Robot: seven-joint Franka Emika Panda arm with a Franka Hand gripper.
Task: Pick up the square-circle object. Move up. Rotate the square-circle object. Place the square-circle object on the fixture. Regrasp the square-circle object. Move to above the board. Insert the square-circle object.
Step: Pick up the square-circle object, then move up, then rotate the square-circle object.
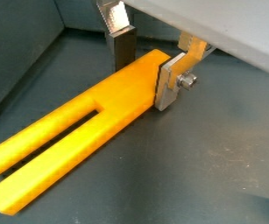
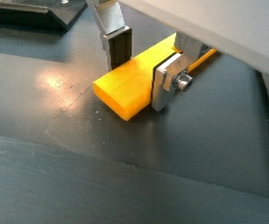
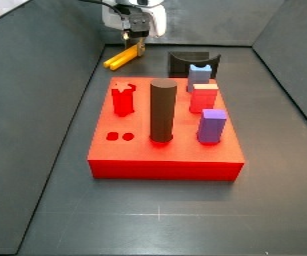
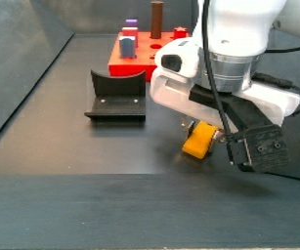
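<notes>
The square-circle object (image 1: 78, 131) (image 2: 130, 83) is a yellow-orange bar lying flat on the dark floor, with a slot cut into one end. My gripper (image 1: 145, 70) (image 2: 140, 70) is down at its solid end, one finger on each side. One silver finger (image 1: 169, 83) lies against its near side. The other finger (image 1: 119, 48) presses against its far side. The jaws are closed on it. In the side views the bar (image 3: 118, 61) (image 4: 200, 143) lies under the gripper (image 3: 134, 42). The black fixture (image 3: 191, 63) (image 4: 117, 98) stands between the bar and the red board (image 3: 169, 150).
On the board stand a tall dark cylinder (image 3: 161, 110), a purple block (image 3: 212, 126) and red pegs (image 3: 122, 100). Grey walls (image 3: 62, 60) enclose the floor, one close behind the bar. The arm's white body (image 4: 231, 59) hangs over the near floor.
</notes>
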